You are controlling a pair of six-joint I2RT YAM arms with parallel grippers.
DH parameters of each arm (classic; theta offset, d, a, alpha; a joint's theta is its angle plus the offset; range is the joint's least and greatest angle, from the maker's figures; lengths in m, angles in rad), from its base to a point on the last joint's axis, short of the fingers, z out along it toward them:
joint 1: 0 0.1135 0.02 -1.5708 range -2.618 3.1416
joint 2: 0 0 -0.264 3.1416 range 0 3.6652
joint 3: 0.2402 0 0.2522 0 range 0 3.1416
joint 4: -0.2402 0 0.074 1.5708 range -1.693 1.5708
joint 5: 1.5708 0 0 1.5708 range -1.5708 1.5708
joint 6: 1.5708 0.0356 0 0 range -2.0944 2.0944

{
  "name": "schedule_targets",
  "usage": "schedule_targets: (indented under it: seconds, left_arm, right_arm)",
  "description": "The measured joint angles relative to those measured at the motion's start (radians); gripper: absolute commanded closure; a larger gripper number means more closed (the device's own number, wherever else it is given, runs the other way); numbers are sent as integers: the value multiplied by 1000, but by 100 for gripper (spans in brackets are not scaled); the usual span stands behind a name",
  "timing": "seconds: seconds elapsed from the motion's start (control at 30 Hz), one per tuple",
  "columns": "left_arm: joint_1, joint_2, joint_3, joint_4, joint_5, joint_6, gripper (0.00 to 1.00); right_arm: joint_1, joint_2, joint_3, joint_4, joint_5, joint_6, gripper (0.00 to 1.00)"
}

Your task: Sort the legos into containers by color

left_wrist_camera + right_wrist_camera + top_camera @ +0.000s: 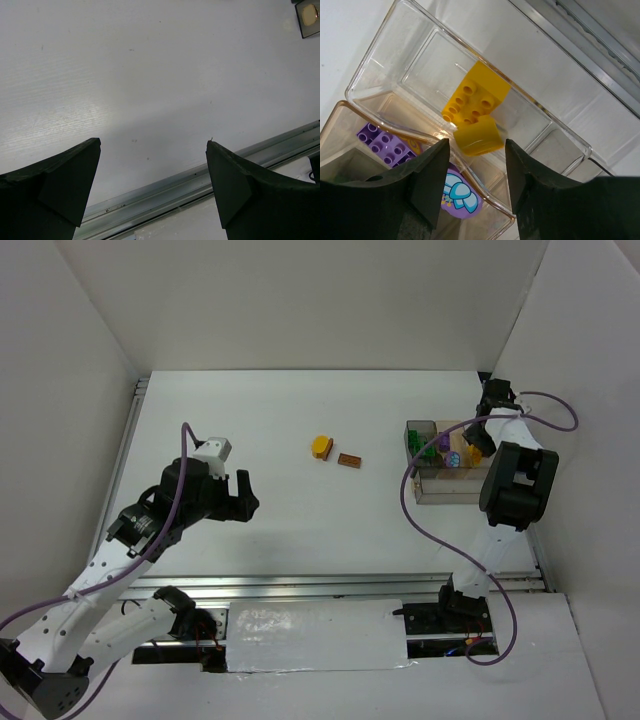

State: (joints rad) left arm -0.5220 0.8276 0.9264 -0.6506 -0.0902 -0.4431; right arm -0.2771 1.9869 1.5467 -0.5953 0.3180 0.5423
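The right claw (476, 145) is apart over the clear bin (410, 40), on the right, so the yellow brick (477, 136) can land with another yellow one. The left claw (154, 150) is apart, empty. 2 bricks (321, 446) wait mid-worktop (250, 420).

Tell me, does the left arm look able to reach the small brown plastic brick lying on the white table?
Probably yes. The left hand is open, and only bare table lies between it and the brown plastic brick; the yellow-orange rounded brick sits beside it.

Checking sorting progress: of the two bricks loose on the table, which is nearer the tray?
The brown rectangular brick; the rounded yellow-orange brick lies beside it, farther from the tray.
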Motion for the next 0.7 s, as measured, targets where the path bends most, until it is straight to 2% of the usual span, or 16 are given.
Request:
schedule_targets:
  seconds: [0.5,0.53,0.7]
  left_arm:
    - [26,1,0,0,13,-1,0]
    - [36,4,0,1,12,-1,1]
    - [109,35,0,3,11,-1,0]
  right_arm:
    - [21,-46,-19,-10,2,-1,36]
    - [31,-63,-20,-17,0,-1,10]
    - [196,-223,-21,-29,15,-13,9]
